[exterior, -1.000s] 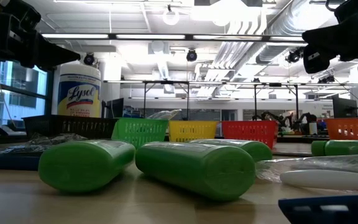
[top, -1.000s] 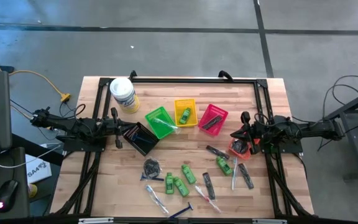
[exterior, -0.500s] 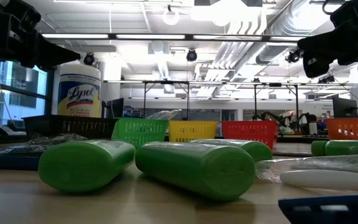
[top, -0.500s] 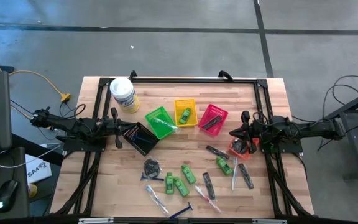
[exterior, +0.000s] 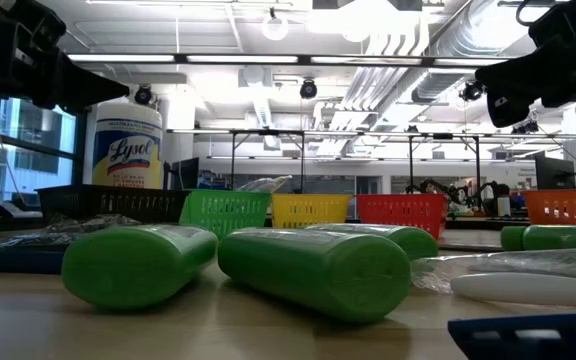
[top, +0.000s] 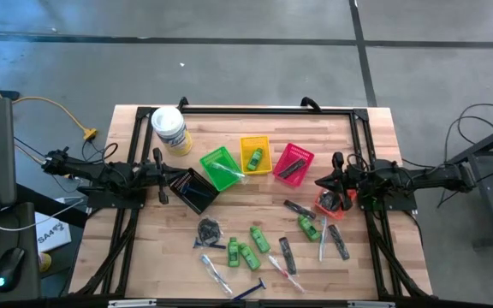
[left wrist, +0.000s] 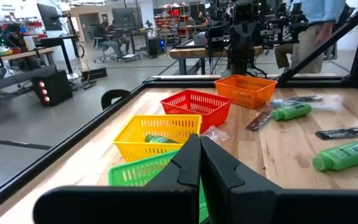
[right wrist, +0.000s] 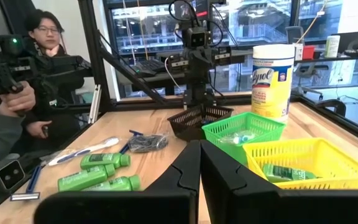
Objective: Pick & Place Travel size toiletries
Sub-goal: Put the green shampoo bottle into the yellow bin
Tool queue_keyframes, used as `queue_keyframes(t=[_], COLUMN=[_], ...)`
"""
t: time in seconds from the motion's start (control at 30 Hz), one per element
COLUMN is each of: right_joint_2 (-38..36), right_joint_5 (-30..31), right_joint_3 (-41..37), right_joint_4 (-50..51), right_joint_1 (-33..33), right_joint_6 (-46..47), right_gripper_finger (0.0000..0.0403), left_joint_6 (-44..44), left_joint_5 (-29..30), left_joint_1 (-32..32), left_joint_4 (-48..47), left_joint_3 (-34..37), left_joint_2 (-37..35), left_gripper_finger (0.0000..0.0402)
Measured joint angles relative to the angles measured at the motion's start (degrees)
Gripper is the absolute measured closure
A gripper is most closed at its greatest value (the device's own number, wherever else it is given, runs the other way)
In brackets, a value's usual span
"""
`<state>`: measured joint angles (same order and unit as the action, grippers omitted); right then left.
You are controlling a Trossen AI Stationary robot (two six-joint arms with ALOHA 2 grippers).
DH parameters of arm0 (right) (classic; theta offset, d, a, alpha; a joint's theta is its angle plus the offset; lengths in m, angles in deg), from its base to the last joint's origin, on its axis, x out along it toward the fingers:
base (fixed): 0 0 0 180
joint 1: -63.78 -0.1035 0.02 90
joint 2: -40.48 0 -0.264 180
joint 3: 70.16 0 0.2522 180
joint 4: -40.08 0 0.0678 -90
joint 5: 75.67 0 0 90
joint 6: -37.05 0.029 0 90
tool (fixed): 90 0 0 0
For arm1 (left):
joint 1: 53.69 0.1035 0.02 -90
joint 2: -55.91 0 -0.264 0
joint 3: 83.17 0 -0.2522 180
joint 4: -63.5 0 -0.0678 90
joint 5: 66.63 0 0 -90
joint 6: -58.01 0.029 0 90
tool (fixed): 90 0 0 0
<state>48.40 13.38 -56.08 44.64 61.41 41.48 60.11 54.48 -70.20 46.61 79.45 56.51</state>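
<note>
Person point(right wrist: 39, 46) behind table, both wrist views

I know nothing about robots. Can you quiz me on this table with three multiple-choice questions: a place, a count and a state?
1. Which basket holds a green bottle? A red B yellow basket C orange
2. How many small baskets stand on the table? A three B five C eight
3. The left hand and right hand are: A both shut B both open C one open
Answers: B, the bottle lies there; B, black, green, yellow, red, orange; A, each hand's fingers meet, holding nothing.
</note>
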Motion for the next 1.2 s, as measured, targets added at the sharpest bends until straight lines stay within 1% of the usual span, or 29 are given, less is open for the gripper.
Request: queue_keyframes(t=[0.13, 0.23, 0.4, 0.87, 1.2], right_joint_2=[0.07, 0.07, 0.07, 2.38, 4.02], right_joint_5=[-0.04, -0.25, -0.3, -0.2, 2.54], right_joint_3=[0.0, 0.0, 0.0, 0.0, 0.0], right_joint_4=[-0.01, -0.01, 0.01, 0.03, 0.01], right_joint_1=[0.0, 0.0, 0.0, 0.0, 0.02], right_joint_6=[0.26, 0.28, 0.28, 0.28, 0.33], right_gripper_finger=[0.0399, 0.0399, 0.0399, 0.0399, 0.0399], left_joint_6=[-3.93, -3.91, -3.64, -3.89, -3.52], left_joint_5=[-0.82, -2.29, -2.31, -2.32, -2.31], left_joint_1=[0.0, 0.0, 0.0, 0.0, 0.0], left_joint_4=[0.49, 1.03, 2.68, 1.78, 1.68], left_joint_3=[0.0, 0.02, 0.11, 0.07, 0.0], left_joint_2=[0.0, 0.0, 0.02, 0.02, 0.0], left_gripper_finger=[0.0402, 0.0402, 0.0402, 0.0402, 0.0402])
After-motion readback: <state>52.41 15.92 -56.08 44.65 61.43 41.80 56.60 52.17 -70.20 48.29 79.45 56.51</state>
